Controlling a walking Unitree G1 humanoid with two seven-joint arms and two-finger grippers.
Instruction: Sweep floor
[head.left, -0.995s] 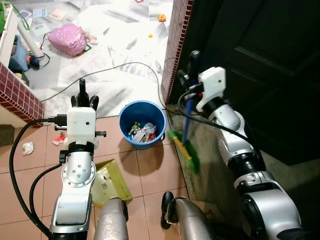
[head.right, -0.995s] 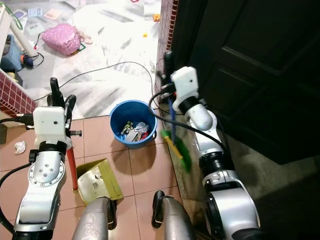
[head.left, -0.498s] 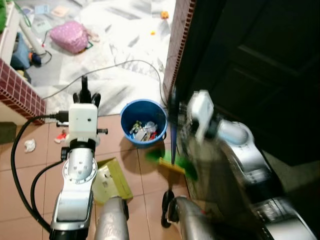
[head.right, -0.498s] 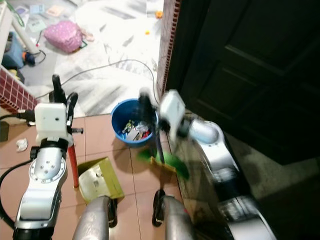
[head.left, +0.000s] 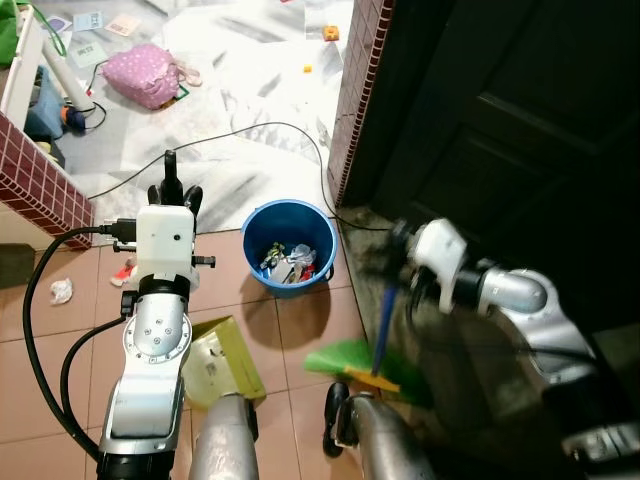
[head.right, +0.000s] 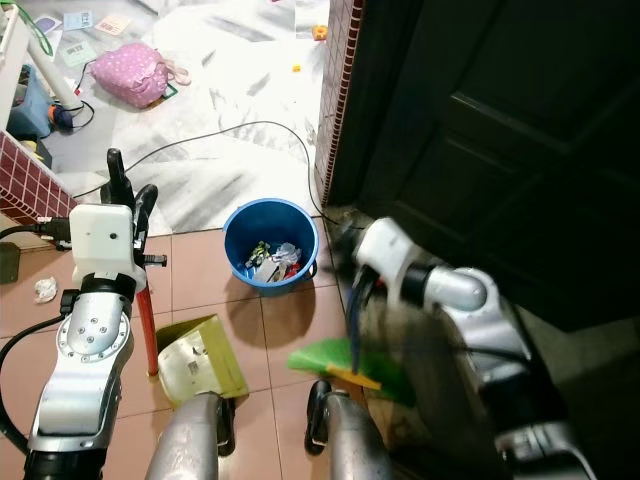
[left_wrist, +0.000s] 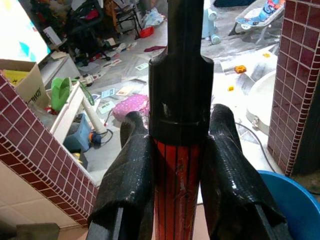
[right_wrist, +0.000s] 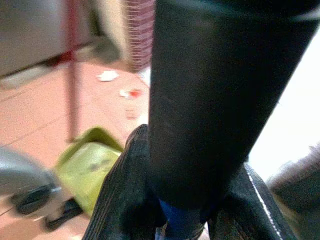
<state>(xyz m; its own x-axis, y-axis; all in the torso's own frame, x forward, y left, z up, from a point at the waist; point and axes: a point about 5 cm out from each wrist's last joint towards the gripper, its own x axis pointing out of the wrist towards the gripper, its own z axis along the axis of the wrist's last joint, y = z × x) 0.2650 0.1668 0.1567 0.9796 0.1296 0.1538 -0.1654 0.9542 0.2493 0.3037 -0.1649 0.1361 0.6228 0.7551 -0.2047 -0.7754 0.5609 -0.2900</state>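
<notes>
A: Two tools are held at once. The broom (head.left: 380, 340) is gripped by the right gripper (right_wrist: 185, 220); in the right wrist view its black fingers (right_wrist: 120, 200) are seen closed tight on the blue shaft just below a black cap. The green bristle head (head.right: 345, 365) is set on the tiled floor (head.left: 300, 320), just in front of the robot's feet and close to the step by the dark door (head.left: 520, 130). The arm is blurred.

B: And the other tool?

A: A red handle (head.right: 143, 330) with a black top is clamped by the left gripper (left_wrist: 180, 145); both fingers (left_wrist: 127, 185) are pressed against its sides. The handle is held upright, and the yellow-green dustpan (head.right: 198, 360) at its foot is rested on the tiles near the left foot.

B: What else is found on the floor?

A: A blue bucket (head.left: 290, 250) with scraps in it is stood on the tiles near the edge where the tiles meet the pale marbled floor, beside the brick wall corner (head.left: 355, 110). A crumpled white scrap (head.left: 61, 291) and a small red-and-white scrap (head.left: 121, 276) are left on the tiles towards the left. A black cable (head.left: 250, 135) is trailed over the pale floor, and a pink bag (head.left: 146, 76) is lain further back among scattered papers and toys
</notes>
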